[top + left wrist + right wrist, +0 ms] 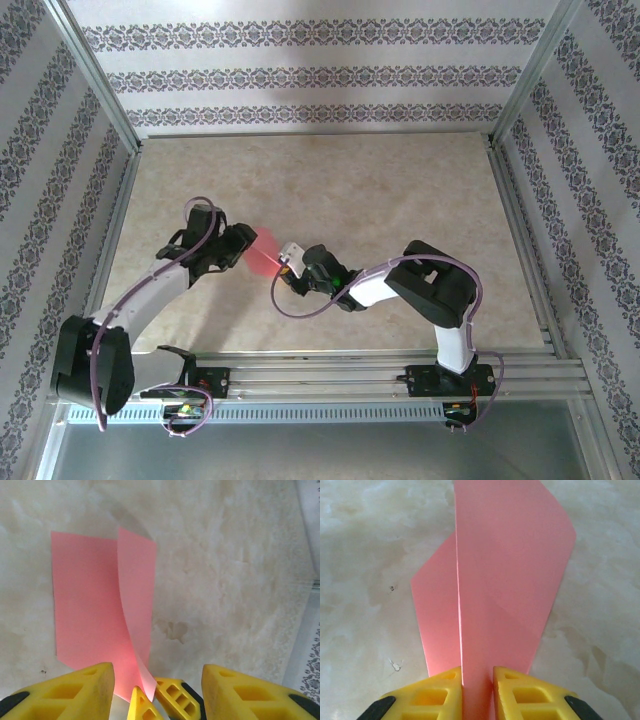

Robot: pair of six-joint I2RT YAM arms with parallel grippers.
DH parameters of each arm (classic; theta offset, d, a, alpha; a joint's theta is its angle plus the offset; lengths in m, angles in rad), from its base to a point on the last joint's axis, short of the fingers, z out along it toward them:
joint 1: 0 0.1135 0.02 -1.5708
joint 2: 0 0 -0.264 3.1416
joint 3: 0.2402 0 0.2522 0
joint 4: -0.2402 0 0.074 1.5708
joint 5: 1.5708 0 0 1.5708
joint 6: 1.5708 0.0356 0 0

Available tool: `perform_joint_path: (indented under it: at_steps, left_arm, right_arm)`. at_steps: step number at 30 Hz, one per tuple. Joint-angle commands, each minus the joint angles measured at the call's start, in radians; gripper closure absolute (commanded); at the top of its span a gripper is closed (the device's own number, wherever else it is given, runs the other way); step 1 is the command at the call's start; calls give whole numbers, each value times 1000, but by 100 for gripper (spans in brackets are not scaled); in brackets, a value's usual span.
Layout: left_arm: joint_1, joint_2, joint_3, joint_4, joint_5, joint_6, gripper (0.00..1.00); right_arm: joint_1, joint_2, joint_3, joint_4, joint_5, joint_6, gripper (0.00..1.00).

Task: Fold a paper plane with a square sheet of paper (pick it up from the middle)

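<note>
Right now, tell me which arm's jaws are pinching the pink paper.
The right arm: its jaws are shut on the upright fold of the pink paper. On the left arm the jaws stand apart, gripping nothing.

The square sheet of paper [510, 570]: thin pink-red paper, matt, smooth, one sharp crease; light glows through it just ahead of the jaws. The fingers [440, 692] of the right gripper [477, 672]: moulded yellow plastic, satin, pocketed; black plastic behind. Same yellow plastic on the left gripper [157, 672]. The table [360, 555] either side of the jaws: beige, marbled, smooth, faint sheen. The frame rails [320, 365]: bare metal, dull. The walls [300, 70]: matt, patterned; cloth or paper, can't tell.
</note>
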Motion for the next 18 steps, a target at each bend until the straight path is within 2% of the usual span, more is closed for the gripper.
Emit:
perform_joint_path:
  at_steps: [1, 5, 12, 18]
  left_arm:
    - [14, -47, -32, -41, 37, 70, 49]
    - [14, -80, -91, 3, 82, 76, 51]
    - [13, -99, -179, 77, 124, 75, 69]
    - [12, -79, -200, 112, 143, 89, 72]
  right_arm:
    - [-13, 21, -9, 13, -84, 94, 78]
    - [-30, 33, -7, 14, -134, 164, 78]
    - [-47, 60, 8, 16, -201, 274, 77]
    - [-64, 51, 6, 14, -226, 345, 77]
